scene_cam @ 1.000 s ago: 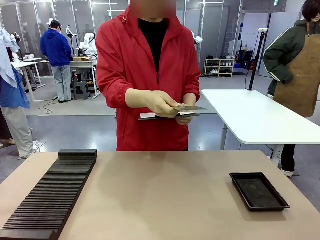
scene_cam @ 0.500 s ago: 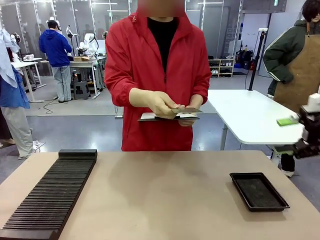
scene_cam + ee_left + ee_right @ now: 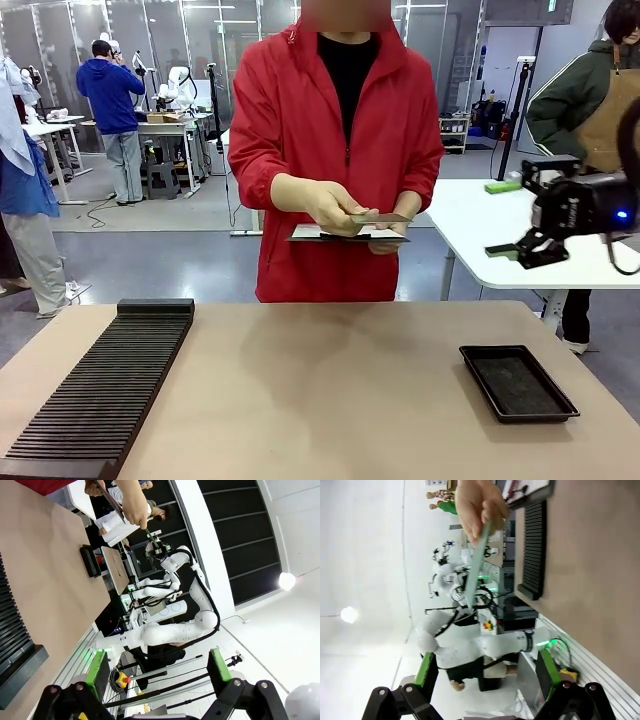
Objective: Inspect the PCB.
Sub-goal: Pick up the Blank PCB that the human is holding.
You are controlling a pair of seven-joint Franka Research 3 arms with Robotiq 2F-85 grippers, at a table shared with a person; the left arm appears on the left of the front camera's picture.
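Note:
A person in a red jacket stands at the far side and holds the thin PCB flat in one hand, just above a clipboard with white paper. In the right wrist view the PCB is a pale green strip hanging from the hand. My right gripper hovers open in the air to the right of the person's hands, well above the table. Its green-padded fingers are spread with nothing between them. My left gripper is also open and empty, held still near the table's left side, out of the front view.
A long black slotted rack lies along the left of the tan table. A shallow black tray sits at the right. A white table and a person in an apron are behind my right arm.
My right arm has swung in from the right edge and moved left and up toward the person's hands. The person has shifted slightly to the right, still holding the PCB.

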